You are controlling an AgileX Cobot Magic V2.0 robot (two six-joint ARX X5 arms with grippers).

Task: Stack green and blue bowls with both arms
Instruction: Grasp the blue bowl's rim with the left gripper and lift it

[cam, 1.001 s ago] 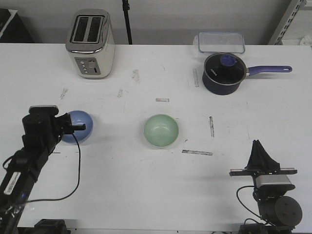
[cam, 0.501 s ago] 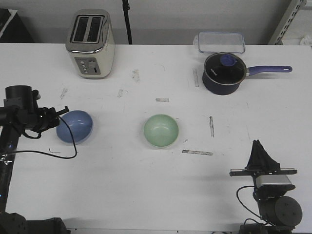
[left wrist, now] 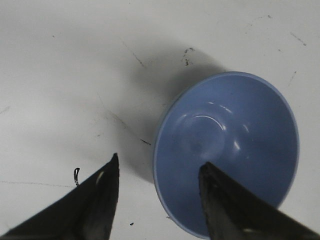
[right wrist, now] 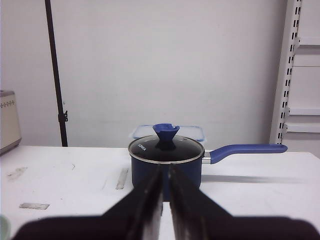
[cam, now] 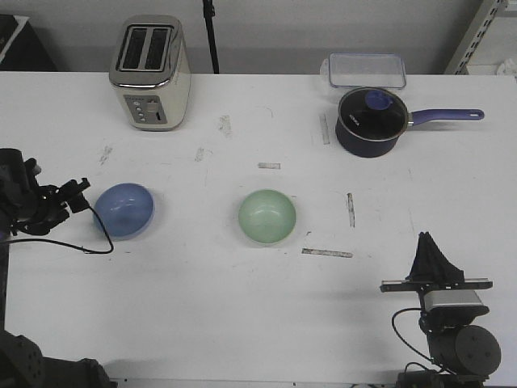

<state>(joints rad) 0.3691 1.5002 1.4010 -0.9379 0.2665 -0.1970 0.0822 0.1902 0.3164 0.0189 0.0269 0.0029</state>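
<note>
The light blue bowl [cam: 123,210] sits upright at the left of the table. The pale green bowl [cam: 266,216] sits upright at the middle, apart from it. My left gripper [cam: 75,195] is just left of the blue bowl. In the left wrist view it [left wrist: 160,161] is open and straddles the near rim of the blue bowl [left wrist: 235,135], one finger over the inside and one over the table outside. My right gripper [cam: 426,242] rests at the front right, shut and empty, far from both bowls. In the right wrist view it [right wrist: 165,170] points at the saucepan.
A toaster [cam: 150,73] stands at the back left. A navy saucepan [cam: 370,121] with a glass lid and a clear lidded container [cam: 366,70] stand at the back right. The saucepan [right wrist: 190,165] also shows in the right wrist view. Tape marks dot the table.
My left arm has swung out to the left, from over the blue bowl to its left side. The bowls and the right arm have hardly moved.
</note>
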